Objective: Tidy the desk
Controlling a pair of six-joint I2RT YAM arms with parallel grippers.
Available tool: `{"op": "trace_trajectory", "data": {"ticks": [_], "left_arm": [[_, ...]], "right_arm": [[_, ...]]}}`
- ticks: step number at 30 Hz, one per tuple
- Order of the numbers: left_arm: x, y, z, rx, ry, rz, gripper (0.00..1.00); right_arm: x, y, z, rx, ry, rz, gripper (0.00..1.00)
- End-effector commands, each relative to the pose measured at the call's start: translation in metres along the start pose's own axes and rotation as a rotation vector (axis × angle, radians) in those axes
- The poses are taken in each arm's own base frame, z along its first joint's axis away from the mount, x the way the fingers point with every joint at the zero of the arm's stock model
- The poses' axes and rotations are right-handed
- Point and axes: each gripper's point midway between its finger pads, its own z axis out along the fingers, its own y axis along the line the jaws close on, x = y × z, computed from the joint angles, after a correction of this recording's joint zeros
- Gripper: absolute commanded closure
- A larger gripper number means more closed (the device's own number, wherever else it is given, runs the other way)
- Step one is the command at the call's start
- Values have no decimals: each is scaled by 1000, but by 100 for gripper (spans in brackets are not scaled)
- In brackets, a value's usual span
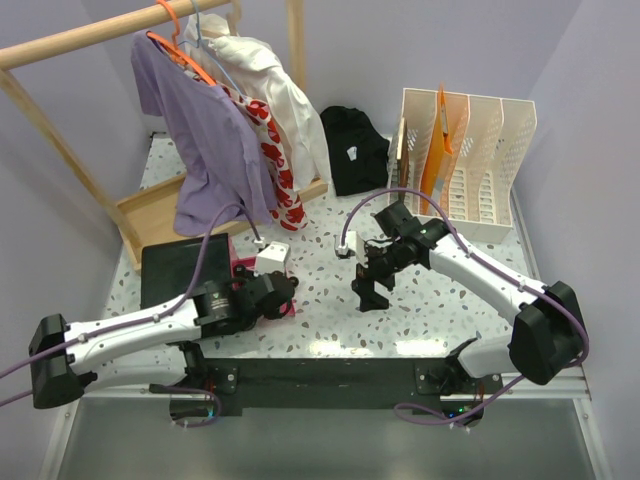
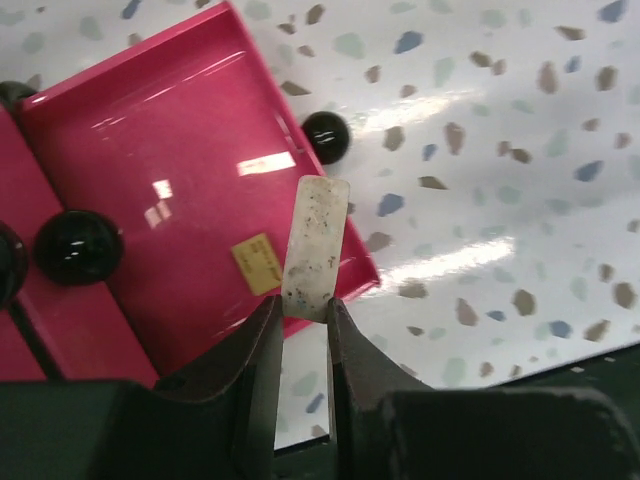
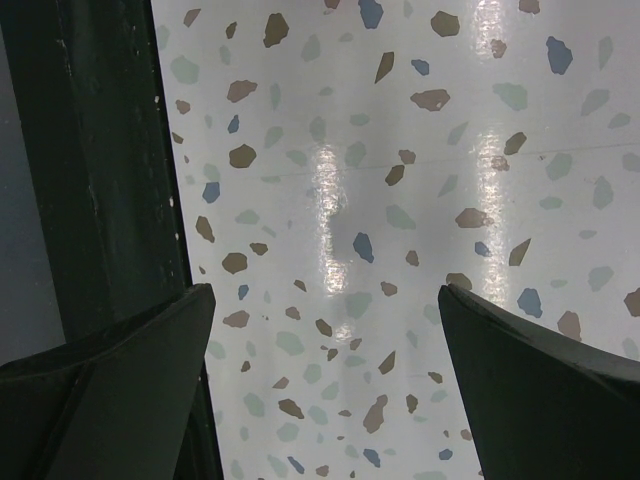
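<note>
Nearest the lens on the left wrist view, the left gripper (image 2: 303, 310) is pinched shut on a thin white strip (image 2: 316, 240), which stands out of the jaws toward 12 o'clock. Below it lies a shallow pink tray (image 2: 150, 150). The strip hangs over the tray's corner at about 5 o'clock, right by a yellow label (image 2: 258, 263). One black ball (image 2: 78, 246) sits at 9 o'clock from the strip. A second black ball (image 2: 326, 136) rests on the desk (image 2: 500, 150) at 12 o'clock, just outside the rim.

Over to the right gripper (image 3: 325, 300): its jaws are spread wide with nothing between them. It is poised above bare speckled desk, with the black rail (image 3: 100, 150) at its 9 o'clock.

This looks like a drop-off into the tray. To do it cleanly, I'd nudge the strip toward 10 o'clock so all of it clears the rim, though short of the ball there. Then go down low and only then let the jaws part, so it lies flat and doesn't skip out. The right arm should keep clear.
</note>
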Motion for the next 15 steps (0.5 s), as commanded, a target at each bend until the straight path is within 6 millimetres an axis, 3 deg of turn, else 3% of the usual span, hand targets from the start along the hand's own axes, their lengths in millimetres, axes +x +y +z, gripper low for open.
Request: {"op": "trace_trajectory", "data": {"ticks": [1,3,6,7,10,15], "left_arm": [[-10,36,8,-193,-21,62,92],[-9,46,16,-229,-10,61,89],[-11,52,23,-249,0,69,70],[-12,50,25,-241,6,79,58],[-21,40,24,-198,-2,86,45],[-39,30,16,-163,-32,84,43]], "right_arm": [[-10,2,-5,-11,-34,-29,1],[-10,2,-5,-9,-34,-30,1],[-10,1,-5,-8,-34,-26,1],[-10,2,-5,-9,-33,-30,1],[-9,2,-5,-8,-31,-27,1],[-9,1,-5,-5,-31,-29,1]]}}
